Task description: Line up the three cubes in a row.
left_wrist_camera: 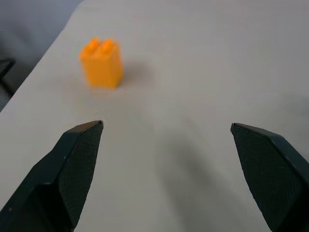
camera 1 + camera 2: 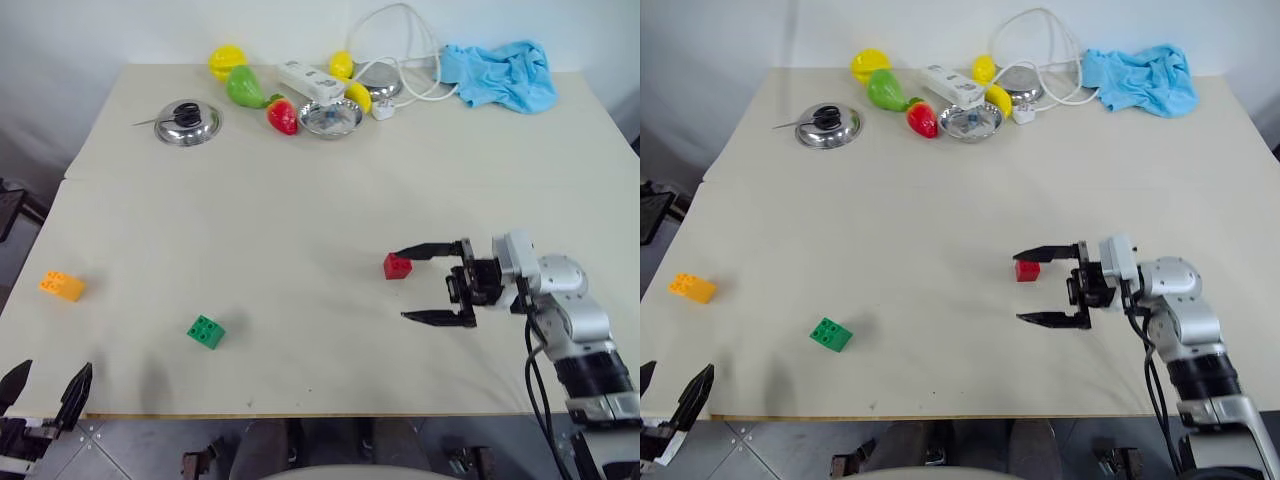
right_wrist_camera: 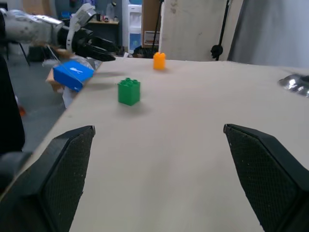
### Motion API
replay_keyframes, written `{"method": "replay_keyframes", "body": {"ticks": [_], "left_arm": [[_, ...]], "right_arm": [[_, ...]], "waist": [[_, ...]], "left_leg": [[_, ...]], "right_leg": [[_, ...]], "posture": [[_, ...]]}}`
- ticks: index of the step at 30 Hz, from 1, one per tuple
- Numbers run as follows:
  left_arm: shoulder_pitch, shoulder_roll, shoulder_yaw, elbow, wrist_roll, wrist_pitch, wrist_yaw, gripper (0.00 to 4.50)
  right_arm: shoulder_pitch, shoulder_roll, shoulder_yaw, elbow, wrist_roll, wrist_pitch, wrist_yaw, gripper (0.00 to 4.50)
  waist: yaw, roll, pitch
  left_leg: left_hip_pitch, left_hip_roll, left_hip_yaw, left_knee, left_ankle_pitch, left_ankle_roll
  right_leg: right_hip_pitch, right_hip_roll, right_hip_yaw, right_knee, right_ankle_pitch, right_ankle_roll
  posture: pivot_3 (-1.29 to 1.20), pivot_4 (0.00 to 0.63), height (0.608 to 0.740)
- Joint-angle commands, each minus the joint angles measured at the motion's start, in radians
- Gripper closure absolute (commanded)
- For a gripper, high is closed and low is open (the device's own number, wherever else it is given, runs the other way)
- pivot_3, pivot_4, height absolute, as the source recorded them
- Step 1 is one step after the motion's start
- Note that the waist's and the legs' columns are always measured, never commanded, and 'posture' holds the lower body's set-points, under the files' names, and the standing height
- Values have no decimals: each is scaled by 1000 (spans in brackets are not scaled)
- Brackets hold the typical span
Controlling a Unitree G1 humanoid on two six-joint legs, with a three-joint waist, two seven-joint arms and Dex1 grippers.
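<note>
Head view: red cube (image 2: 397, 265) mid-table, just off the upper finger of the right gripper (image 2: 433, 284), jaws wide, empty. Green cube (image 2: 205, 331) near the front edge, orange-yellow cube (image 2: 62, 286) far left.
Left wrist: left gripper (image 1: 166, 129) spread wide, empty; orange-yellow studded block ahead.
Right wrist: green, orange-yellow blocks upright ahead, apart.

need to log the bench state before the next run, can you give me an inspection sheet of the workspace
surface: beige table, two panels with a seam on its left side
job's things: red cube, green cube, orange cube, all apart, not in a row
clutter: toy fruits, two steel dishes, blue cloth, all along the far edge
hands: left hand open at the near left edge; right hand open, red cube by its far finger, not gripped
cables: white power strip with looped cable at the far edge
surroundings: white wall behind, grey floor below
</note>
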Motion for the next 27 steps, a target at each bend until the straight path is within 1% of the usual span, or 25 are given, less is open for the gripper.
{"method": "replay_keyframes", "body": {"ticks": [1, 5, 8, 13, 15, 16, 17, 19, 23, 27], "left_arm": [[68, -12, 52, 7, -26, -55, -22, 0], [94, -16, -8, -70, -4, -73, -38, 0], [76, -17, -104, -159, 76, -89, -12, 0], [27, -53, -286, -288, 132, -52, 70, 0], [10, -55, -348, -296, 167, -42, 89, 0], [4, -50, -384, -298, 183, -36, 90, 0], [-3, -42, -409, -298, 197, -25, 96, 0], [-21, -28, -446, -290, 225, -20, 107, 0], [-86, 1, -503, -243, 261, -3, 124, 0], [-139, 24, -527, -194, 277, -2, 136, 0]], "right_arm": [[61, 31, -61, -50, -18, -49, -29, 27], [55, 52, -89, -44, -34, -62, -34, 27], [33, 55, -98, -17, -48, -69, -12, 27], [4, 47, -111, 24, -60, -58, 1, 27], [-1, 47, -113, 38, -64, -57, 8, 27], [-2, 46, -115, 42, -65, -57, 11, 27], [-4, 47, -117, 47, -67, -57, 14, 27], [-6, 49, -122, 55, -71, -59, 19, 27], [6, 57, -133, 56, -77, -66, 23, 27], [27, 62, -138, 30, -79, -66, 10, 27]], "waist": [[-1, -1, 0], [-4, -1, -1], [-5, -1, -1], [-4, -1, -1], [-4, -1, -1], [-4, -1, -1], [-4, -1, -1], [-5, -1, -1], [-5, -1, -1], [-4, 0, -1]], "left_leg": [[0, 0, 0, 0, -1, -1], [0, 0, 4, 0, -2, -1], [0, 0, 4, 0, -2, 0], [0, 0, 4, 0, -1, 5], [0, -1, 4, 0, -1, 6], [0, -1, 4, 0, -1, 6], [0, -1, 4, 0, -1, 6], [0, 0, 5, 0, -1, 6], [0, 1, 5, 1, -1, 6], [0, 2, 5, 1, -1, 6]], "right_leg": [[0, 0, 0, 0, 0, 0], [-1, -3, -3, 0, 0, 0], [0, -3, -3, 0, 0, 0], [0, -3, -4, -1, 0, 0], [0, -2, -4, -1, 0, 0], [0, -1, -4, -1, 0, 0], [0, 4, -4, -1, 0, 0], [0, 6, -4, 1, 0, 0], [0, 8, -3, 2, 0, 0], [0, 8, -3, 3, 0, 0]], "posture": [[0, 150, 740], [0, 150, 740], [0, 150, 740], [0, 150, 740], [0, 150, 740], [0, 150, 740], [0, 150, 740], [0, 150, 740], [0, 150, 740], [0, 150, 740]]}}
